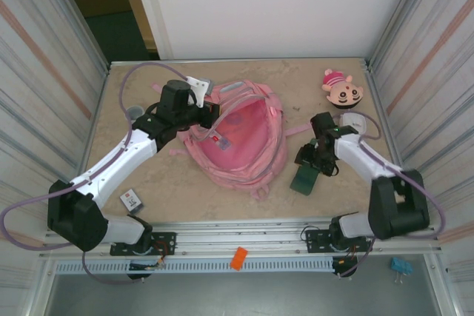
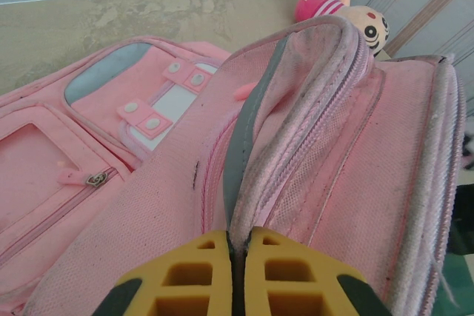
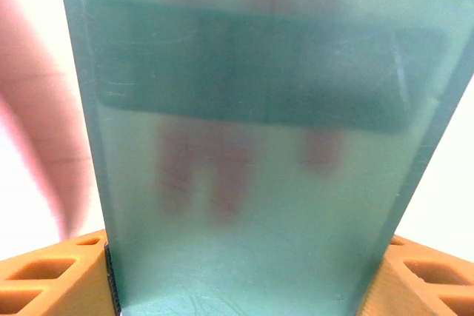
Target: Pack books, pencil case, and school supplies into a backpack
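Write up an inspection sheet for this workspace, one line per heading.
Surface: beige mottled table, no spills seen.
Job's things: pink backpack lying open mid-table; green case held just right of it; small white item with a red mark near the left arm's base.
Clutter: plush head far right; grey cup far left; orange piece and blue clip on the front ledge.
Grippers: left tool shut on the backpack's rim; right tool shut on the case.
Cables: purple cable looping along each arm.
Surroundings: ribbed metal walls, white panel behind.
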{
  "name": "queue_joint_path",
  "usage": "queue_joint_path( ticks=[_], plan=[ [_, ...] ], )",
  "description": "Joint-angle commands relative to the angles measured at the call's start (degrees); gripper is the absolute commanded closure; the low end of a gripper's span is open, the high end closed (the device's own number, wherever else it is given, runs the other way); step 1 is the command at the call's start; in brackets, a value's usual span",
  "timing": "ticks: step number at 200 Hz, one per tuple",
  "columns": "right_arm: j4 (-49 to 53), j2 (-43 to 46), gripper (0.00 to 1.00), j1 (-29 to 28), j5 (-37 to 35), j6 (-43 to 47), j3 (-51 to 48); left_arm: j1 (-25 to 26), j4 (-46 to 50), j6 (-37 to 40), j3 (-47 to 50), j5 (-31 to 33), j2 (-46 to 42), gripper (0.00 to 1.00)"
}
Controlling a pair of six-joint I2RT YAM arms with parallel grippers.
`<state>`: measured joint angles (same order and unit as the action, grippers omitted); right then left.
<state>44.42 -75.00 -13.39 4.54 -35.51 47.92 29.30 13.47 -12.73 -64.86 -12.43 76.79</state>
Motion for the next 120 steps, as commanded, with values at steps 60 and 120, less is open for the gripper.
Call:
queue_joint_path(
  ticks=[60,120],
  plan=[
    [-8.5,19.7,0.29,-8.6,15.7,-6.5,4.6,-0.7,-5.2,-1.5,-1.3,-1.2,-4.0,1.00],
    [-24.4,9.4,0.28,-18.6,17.6,-14.1,5.9,-0.8,-7.9,-3.7,-1.0,-2.2,-4.3,1.00]
  ],
)
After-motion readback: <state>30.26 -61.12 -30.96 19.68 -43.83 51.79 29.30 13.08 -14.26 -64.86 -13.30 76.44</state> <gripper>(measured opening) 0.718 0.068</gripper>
